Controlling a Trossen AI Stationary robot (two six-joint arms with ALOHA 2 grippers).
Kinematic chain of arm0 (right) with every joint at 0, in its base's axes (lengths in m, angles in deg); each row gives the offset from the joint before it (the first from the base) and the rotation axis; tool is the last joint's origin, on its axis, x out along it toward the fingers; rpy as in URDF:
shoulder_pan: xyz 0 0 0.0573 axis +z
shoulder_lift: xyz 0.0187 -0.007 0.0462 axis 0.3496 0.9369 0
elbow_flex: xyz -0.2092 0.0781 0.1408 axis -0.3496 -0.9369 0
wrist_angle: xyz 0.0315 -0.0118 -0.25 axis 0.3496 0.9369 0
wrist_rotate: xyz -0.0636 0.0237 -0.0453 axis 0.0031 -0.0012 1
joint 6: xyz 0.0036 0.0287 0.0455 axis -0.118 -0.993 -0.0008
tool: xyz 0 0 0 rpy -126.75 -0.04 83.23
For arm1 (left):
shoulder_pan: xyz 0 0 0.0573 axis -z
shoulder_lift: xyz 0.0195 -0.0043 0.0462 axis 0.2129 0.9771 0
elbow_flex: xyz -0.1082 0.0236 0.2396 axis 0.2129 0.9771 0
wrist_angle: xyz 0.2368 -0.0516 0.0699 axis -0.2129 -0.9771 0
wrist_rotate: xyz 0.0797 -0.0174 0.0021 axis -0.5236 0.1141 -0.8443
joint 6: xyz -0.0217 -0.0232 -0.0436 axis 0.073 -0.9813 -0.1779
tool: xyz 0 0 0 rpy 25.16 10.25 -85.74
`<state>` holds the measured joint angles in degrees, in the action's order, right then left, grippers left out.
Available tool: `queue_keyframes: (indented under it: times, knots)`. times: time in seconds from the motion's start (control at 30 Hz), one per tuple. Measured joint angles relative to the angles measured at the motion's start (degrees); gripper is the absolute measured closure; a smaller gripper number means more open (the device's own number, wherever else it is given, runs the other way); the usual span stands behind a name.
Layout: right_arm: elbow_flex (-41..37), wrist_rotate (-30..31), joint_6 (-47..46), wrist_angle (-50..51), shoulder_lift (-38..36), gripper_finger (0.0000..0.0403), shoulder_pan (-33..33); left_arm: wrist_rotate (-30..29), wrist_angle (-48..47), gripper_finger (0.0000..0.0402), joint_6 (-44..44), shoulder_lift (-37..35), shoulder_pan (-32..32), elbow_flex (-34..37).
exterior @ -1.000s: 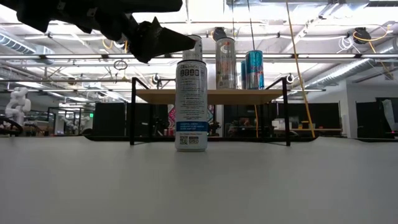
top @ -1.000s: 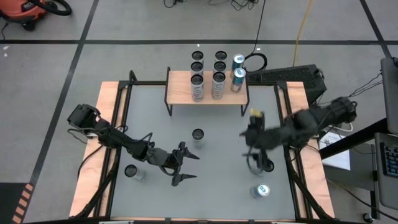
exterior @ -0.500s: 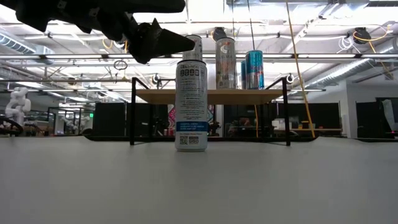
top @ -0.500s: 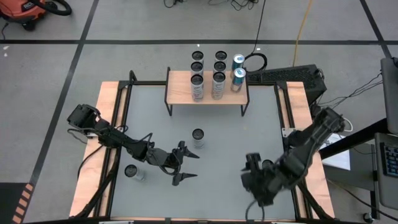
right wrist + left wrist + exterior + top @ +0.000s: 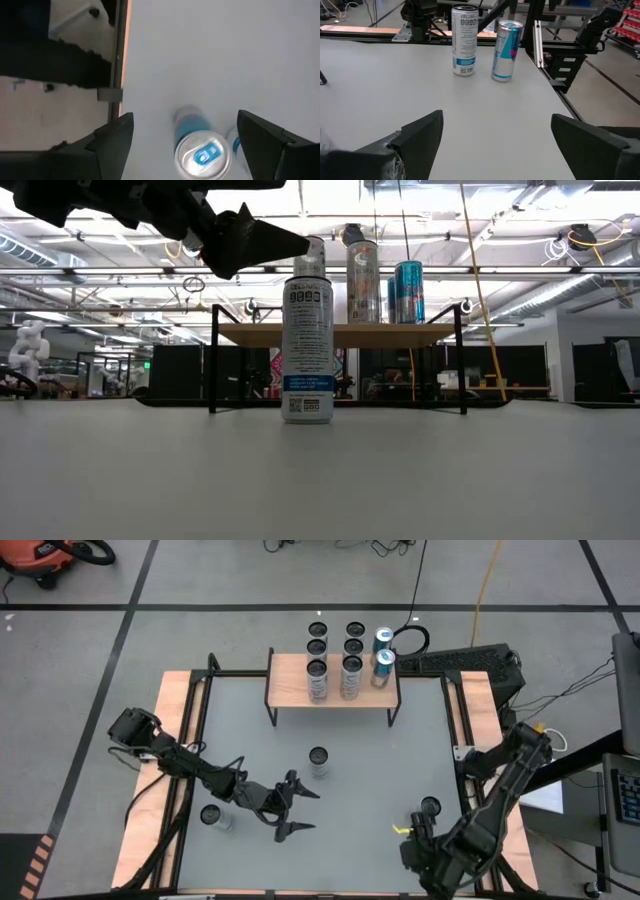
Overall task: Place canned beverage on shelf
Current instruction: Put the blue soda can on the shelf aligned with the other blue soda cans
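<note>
— Where do we see the cans, taking the shelf (image 5: 332, 690) as our mark?

— Eight stand on its plank. A white can (image 5: 319, 762) stands in front of it on the table (image 5: 380, 770), and a blue-topped can (image 5: 202, 153) sits far from it, under our right gripper (image 5: 182, 137).

— And our grippers?

— Both spread, holding nothing. The left gripper (image 5: 303, 810) hangs just short of the white can, on the side away from the shelf.

Left gripper (image 5: 496, 137) seen low over grey counter (image 5: 395, 85), jaws spread wide, nothing held between. Ahead, two cans stood upright, just beside each other: tall white can (image 5: 464, 40) and shorter silver-blue can (image 5: 506, 51). Black frame rail (image 5: 540, 45) seen along counter edge behind them.
</note>
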<state>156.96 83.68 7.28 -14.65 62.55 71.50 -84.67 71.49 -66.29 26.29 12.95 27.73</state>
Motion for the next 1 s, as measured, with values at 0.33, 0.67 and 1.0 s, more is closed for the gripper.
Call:
queue_keyframes:
  times: [0.33, 0.67, 1.0]
  knots:
    - [0.0, -0.01, 0.08, 6.56, 4.63, 0.0112, 1.19, -1.19, -0.02, 0.0031, 0.04, 0.0, 0.03, 0.0]
    - [0.0, -3.01, 0.25, 10.34, 8.14, 0.0113, 1.21, -1.21, -0.04, 0.0031, 0.07, 0.0, 0.03, 0.0]
    - [0.0, -4.26, 3.08, 10.22, 10.69, 0.0169, 1.19, -1.22, -0.06, 0.0031, 0.11, 0.0, 0.03, 0.0]
